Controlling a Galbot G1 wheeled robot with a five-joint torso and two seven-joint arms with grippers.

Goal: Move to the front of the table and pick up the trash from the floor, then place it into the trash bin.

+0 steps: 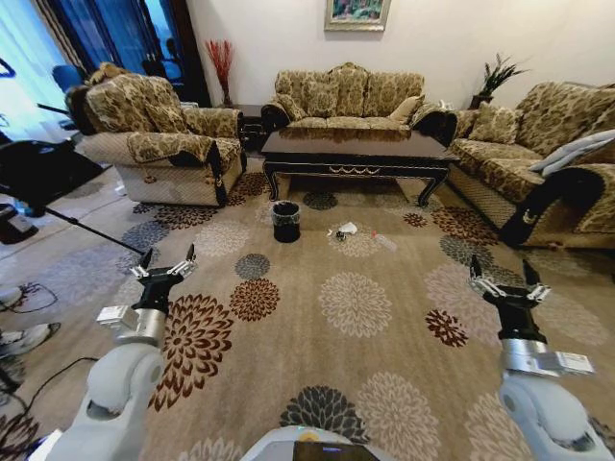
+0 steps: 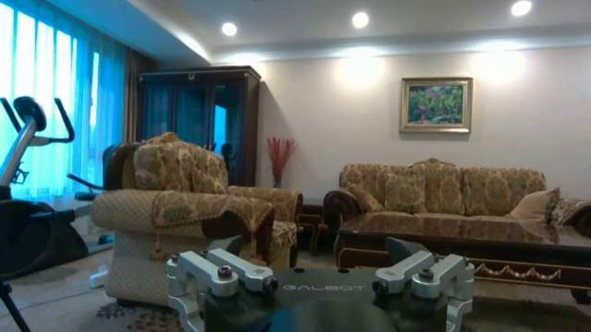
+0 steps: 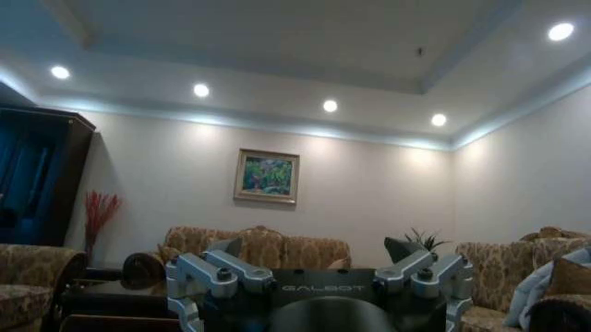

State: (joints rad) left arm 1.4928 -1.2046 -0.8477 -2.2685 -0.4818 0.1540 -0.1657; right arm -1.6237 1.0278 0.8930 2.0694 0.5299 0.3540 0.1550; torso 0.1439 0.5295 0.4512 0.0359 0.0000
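The approach was under way: the trash point(image 1: 348, 230) lay far ahead beside the trash bin point(image 1: 285, 220), both end effectors, left point(image 1: 164, 262) and right point(image 1: 504, 278), released and empty; driving closer seemed next.

Glossy dark wooden table point(image 1: 356, 146), patterned carpet floor point(image 1: 384, 317)

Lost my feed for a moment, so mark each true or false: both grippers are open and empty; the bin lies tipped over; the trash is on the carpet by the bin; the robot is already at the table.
1. Left gripper and right gripper have open, empty fingers: true.
2. The trash bin lies tipped: false, it stands upright.
3. The trash lies on the floor beside the bin: true.
4. The robot is at the table: false, open carpet lies between.
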